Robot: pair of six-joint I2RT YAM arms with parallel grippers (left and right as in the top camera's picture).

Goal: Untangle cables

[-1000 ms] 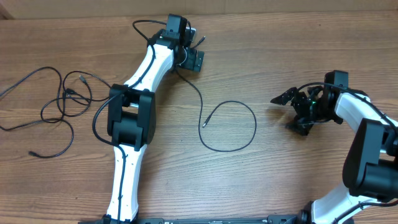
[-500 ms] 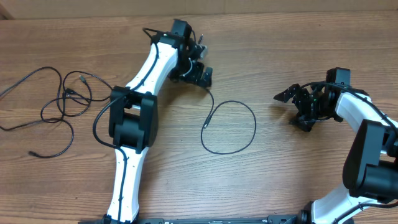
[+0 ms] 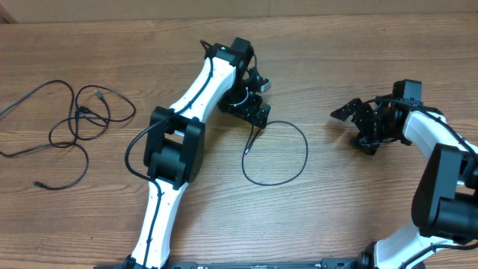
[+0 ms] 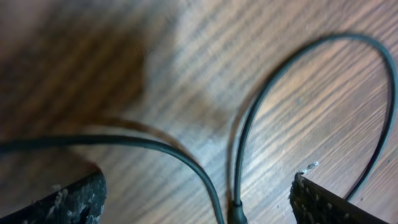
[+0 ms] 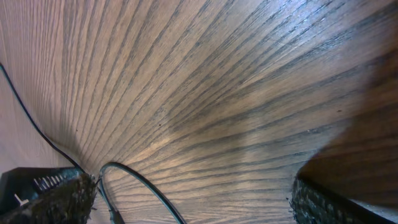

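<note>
left gripper (image 3: pixel 255 113), jaws wide, has swung over the thin black looped cable (image 3: pixel 306 153) plug end, ready to grab; right gripper (image 3: pixel 352 128) idle, open.

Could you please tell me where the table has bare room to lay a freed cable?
The wooden table is bare between the white left arm and the right arm, on the near side of the thin black looped cable. Crowded: the tangled black cords far left, and around the left hand.
</note>
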